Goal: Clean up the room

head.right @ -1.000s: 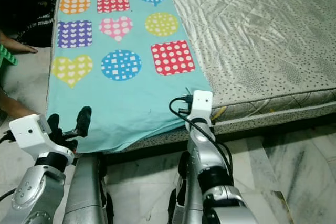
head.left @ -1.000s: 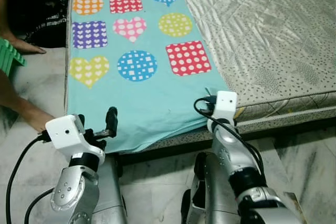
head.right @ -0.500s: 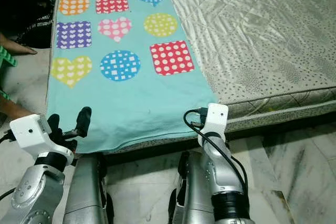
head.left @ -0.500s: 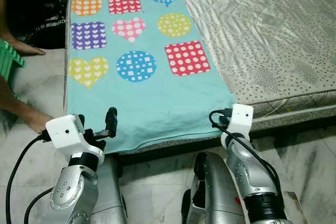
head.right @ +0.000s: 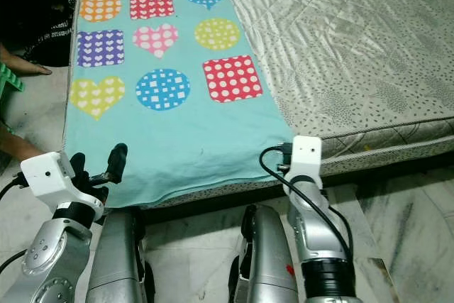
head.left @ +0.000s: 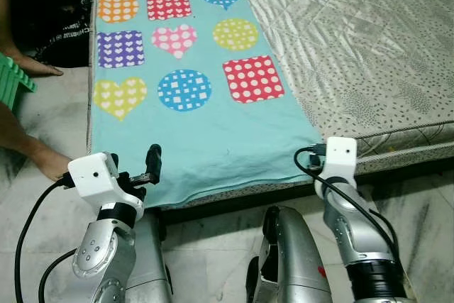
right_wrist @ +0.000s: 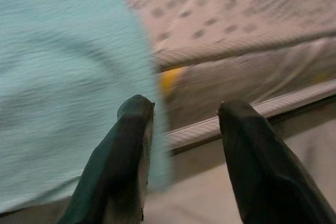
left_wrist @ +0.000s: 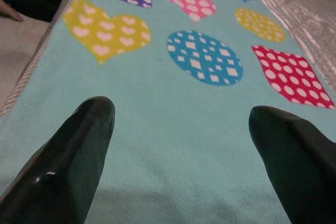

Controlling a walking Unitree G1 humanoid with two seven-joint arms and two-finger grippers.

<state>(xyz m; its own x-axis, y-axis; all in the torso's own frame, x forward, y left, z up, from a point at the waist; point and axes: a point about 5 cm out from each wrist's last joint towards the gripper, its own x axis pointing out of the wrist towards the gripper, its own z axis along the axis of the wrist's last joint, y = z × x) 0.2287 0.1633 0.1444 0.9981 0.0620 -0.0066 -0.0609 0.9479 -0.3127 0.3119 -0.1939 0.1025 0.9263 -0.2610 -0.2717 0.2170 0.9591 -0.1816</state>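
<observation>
Silver arms, white wrist boxes, black cables, black-fingered left hand (head.left: 145,168).

A turquoise blanket (head.left: 191,115) lies spread flat along the left side of the mattress (head.left: 355,47), its long edge running down the bed's left border. It is printed with rows of hearts, squares and circles in pink, red, yellow, purple, orange and blue, each dotted or patterned in white. Its near edge hangs slightly over the foot of the mattress; the right near corner seems to droop over the piped seam, though that view is blurred.
</observation>
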